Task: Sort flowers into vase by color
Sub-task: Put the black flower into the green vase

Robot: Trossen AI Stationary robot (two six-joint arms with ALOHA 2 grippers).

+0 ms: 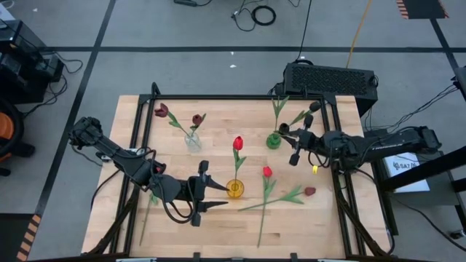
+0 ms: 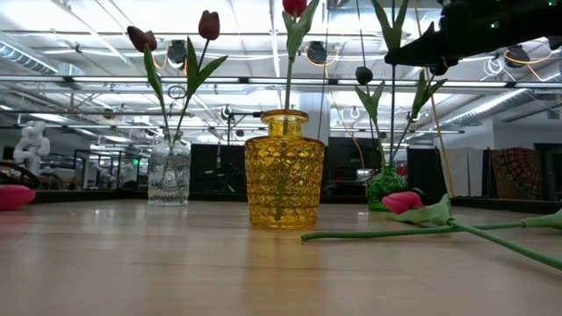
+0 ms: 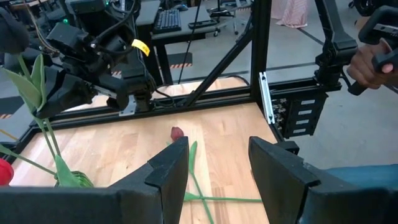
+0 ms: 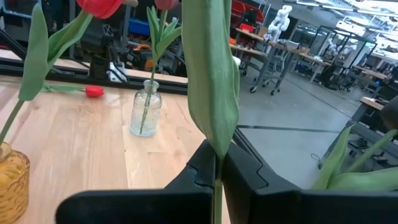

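A clear vase [image 1: 192, 140] holds two maroon flowers. A yellow vase [image 1: 235, 188] holds a red flower [image 1: 238, 143]. A green vase [image 1: 274, 140] holds green stems and a dark-headed flower [image 2: 363, 75]. My right gripper [image 1: 288, 135] hovers beside the green vase, shut on an upright flower stem [image 2: 392, 96]; that flower's dark head is above the fingers. A red flower [image 1: 267, 172] and a maroon flower [image 1: 310, 191] lie flat on the table. My left gripper [image 1: 212, 195] hangs open over the table just left of the yellow vase, holding nothing. My right gripper pinches the thin green stem [image 4: 216, 179] between its two fingers, just under a long leaf [image 4: 211, 74]. The fingers come in level from the table's right and lie across the stem. The stem stands upright, its lower part running down toward the green vase [image 2: 386, 186].
Another flower lies by the left arm, its stem [image 1: 143, 222] near the table's left edge and its red head [image 4: 94, 91] on the wood. A black frame rail [image 1: 341, 196] borders the table. A person's hand [image 3: 373, 65] shows beyond the table's right side.
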